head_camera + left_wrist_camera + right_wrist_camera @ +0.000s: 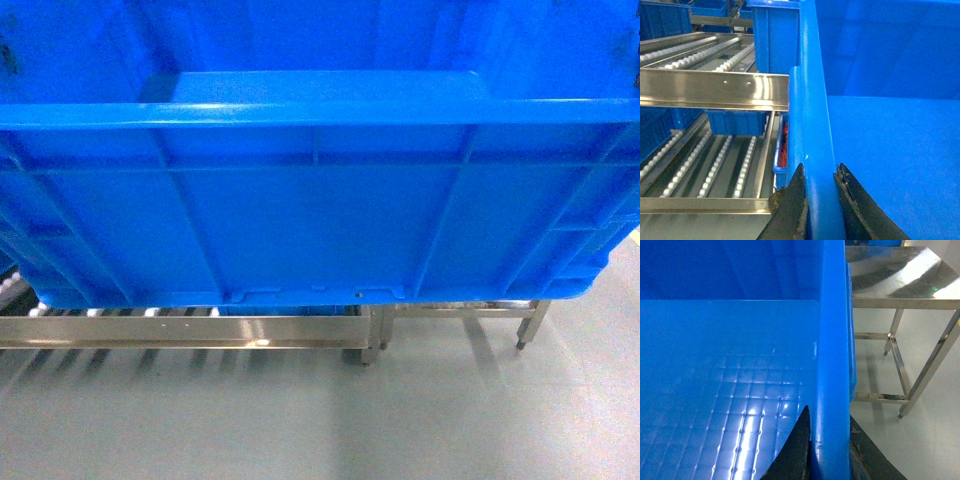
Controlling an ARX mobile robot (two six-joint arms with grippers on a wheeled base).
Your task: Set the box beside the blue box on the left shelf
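Note:
The box (320, 220), a big bright-blue ribbed crate, hangs lifted and fills the head view; neither gripper shows there. My left gripper (820, 167) is shut on its left rim, one finger outside and one inside the box (890, 150). On the opposite rim my right gripper (829, 415) is shut the same way, beside the gridded floor of the box (730, 365). The left shelf (715, 90), a silvery roller rack, lies just left of the held box, and its front rail (180, 330) shows below it. Another blue box (775, 40) stands on the rack's upper level, close to the held rim.
A smaller blue bin (735, 122) sits on the rack's lower rollers, and a bin with red contents (783, 145) is by the held box's wall. Dark blue crates (660, 20) stand far left. A steel table (900, 275) is at the right, over grey floor (300, 420).

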